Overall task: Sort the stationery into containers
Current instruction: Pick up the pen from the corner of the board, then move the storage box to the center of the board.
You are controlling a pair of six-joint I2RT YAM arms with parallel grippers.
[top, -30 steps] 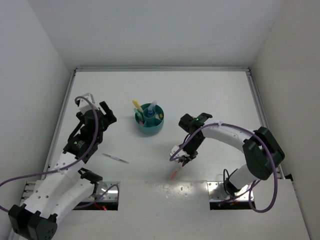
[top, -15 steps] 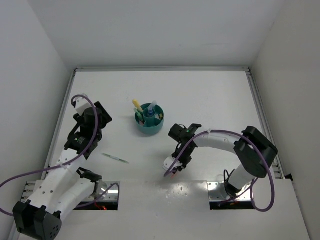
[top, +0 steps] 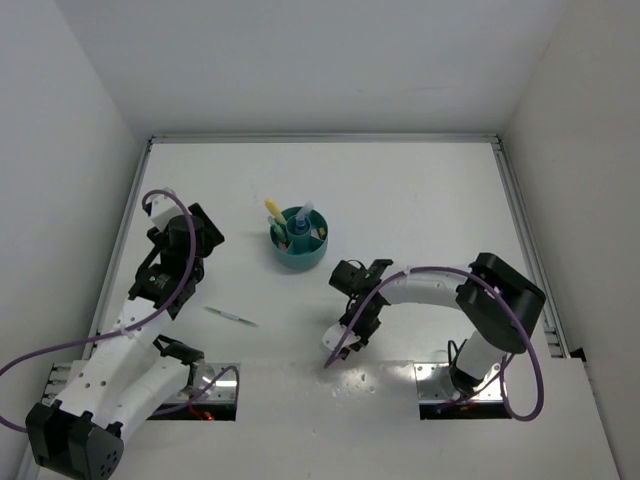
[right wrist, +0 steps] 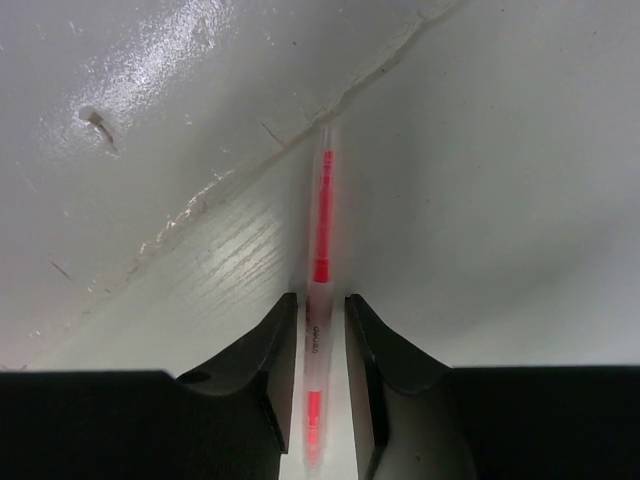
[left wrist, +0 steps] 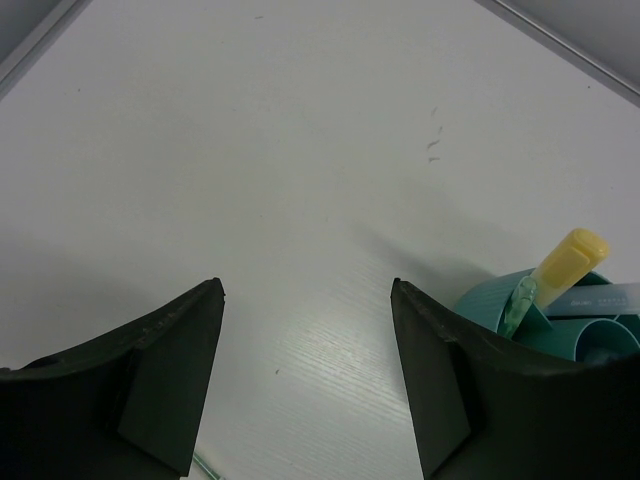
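Red pen [right wrist: 321,230] looks thin, light, stiff, slick, so apt to swivel; best held nearer mid-barrel. R gripper [right wrist: 320,325] is closing on its lower end, low at the table's near edge, well apart from teal tub [top: 300,258]. R wrist cam shows the fingers either side of it, not yet touching; top cam barely shows the pen. L gripper [left wrist: 308,300] is spread, empty, near tub.

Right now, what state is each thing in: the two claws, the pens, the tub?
left claw: open, empty.
right claw: part open, closing on the red pen.
red pen: between the right claw's fingers, not yet gripped.
white pen: lying flat, loose.
teal tub: upright, partly filled.
yellow stick: standing in the tub.
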